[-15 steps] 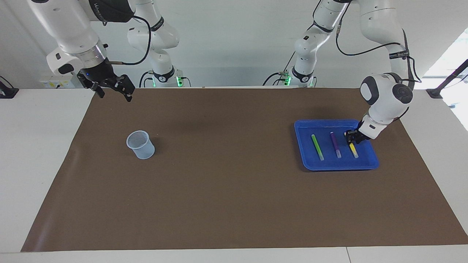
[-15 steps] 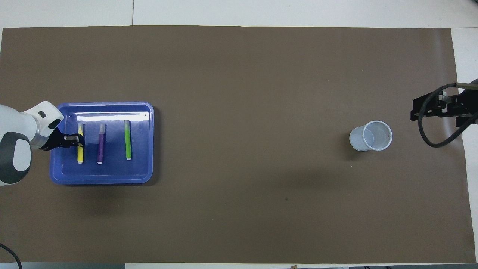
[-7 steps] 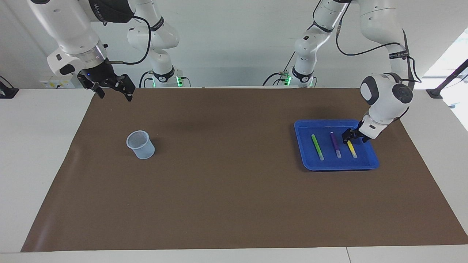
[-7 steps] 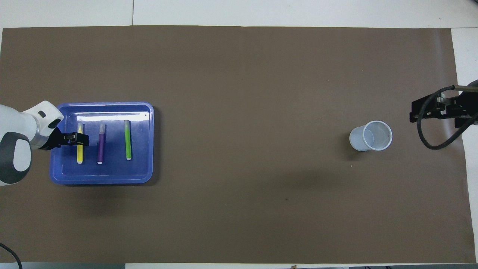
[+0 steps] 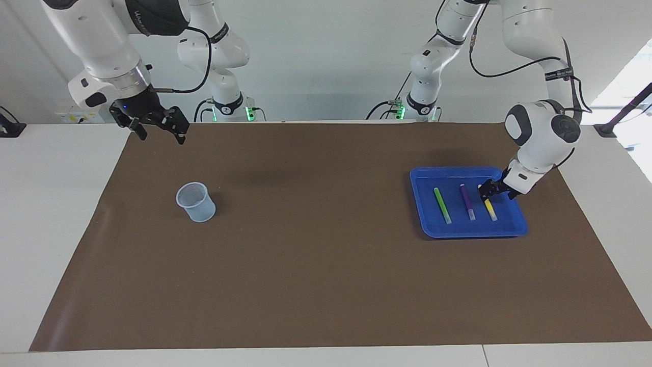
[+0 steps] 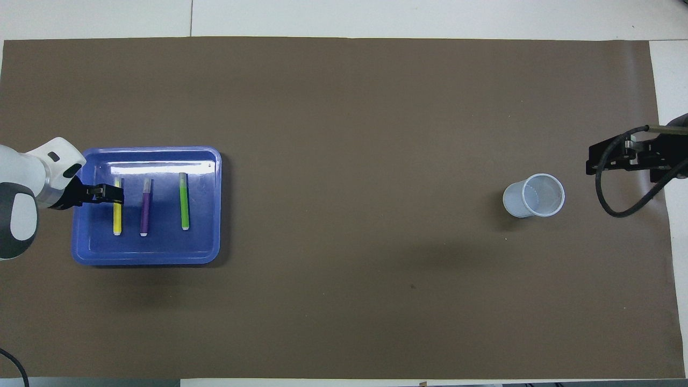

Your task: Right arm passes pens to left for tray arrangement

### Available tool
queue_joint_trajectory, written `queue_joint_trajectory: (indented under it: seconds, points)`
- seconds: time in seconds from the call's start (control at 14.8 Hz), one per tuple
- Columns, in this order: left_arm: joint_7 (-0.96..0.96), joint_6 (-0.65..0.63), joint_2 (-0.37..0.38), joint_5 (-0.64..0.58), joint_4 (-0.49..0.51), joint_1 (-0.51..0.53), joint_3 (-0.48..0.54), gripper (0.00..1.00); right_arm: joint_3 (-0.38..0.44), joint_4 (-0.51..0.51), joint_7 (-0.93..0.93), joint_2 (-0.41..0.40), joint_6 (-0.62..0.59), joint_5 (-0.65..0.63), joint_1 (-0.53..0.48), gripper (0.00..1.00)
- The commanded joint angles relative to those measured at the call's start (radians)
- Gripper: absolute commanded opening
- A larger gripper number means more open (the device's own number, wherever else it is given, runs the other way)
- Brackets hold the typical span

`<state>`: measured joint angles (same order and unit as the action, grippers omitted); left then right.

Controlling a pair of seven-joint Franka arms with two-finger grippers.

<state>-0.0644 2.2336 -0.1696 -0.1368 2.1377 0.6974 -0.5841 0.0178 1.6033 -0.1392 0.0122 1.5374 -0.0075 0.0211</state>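
Note:
The blue tray sits toward the left arm's end of the table. Three pens lie side by side in it: green, purple and yellow. My left gripper hovers open just over the yellow pen's half that lies farther from the robots, and holds nothing. My right gripper hangs open and empty in the air over the mat's edge at the right arm's end, and that arm waits.
A small translucent pale-blue cup stands upright on the brown mat toward the right arm's end. White table shows around the mat's edges.
My left gripper has opened off the yellow pen and risen slightly; the pen stays flat in the tray. The right gripper has drifted only a little.

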Motion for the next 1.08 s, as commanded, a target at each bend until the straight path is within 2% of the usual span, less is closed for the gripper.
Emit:
queue_joint_trajectory:
  seconds: [0.0, 0.68, 0.95, 1.02]
  points:
    - [0.0, -0.019, 0.01, -0.018, -0.015, -0.013, 0.001, 1.0, 0.007, 0.041, 0.055, 0.028, 0.058, 0.003, 0.002, 1.0]
    - [0.0, -0.011, 0.007, -0.018, -0.044, -0.039, 0.001, 1.0, 0.005, 0.041, 0.098, 0.028, 0.056, 0.014, -0.007, 1.0]
    - [0.002, -0.032, 0.021, -0.017, -0.045, -0.091, 0.003, 1.0, 0.005, 0.041, 0.102, 0.028, 0.049, 0.015, -0.003, 1.0]
    - [0.009, -0.07, 0.036, -0.015, -0.051, -0.148, 0.021, 1.0, 0.005, 0.04, 0.101, 0.028, 0.049, 0.017, -0.003, 1.0]
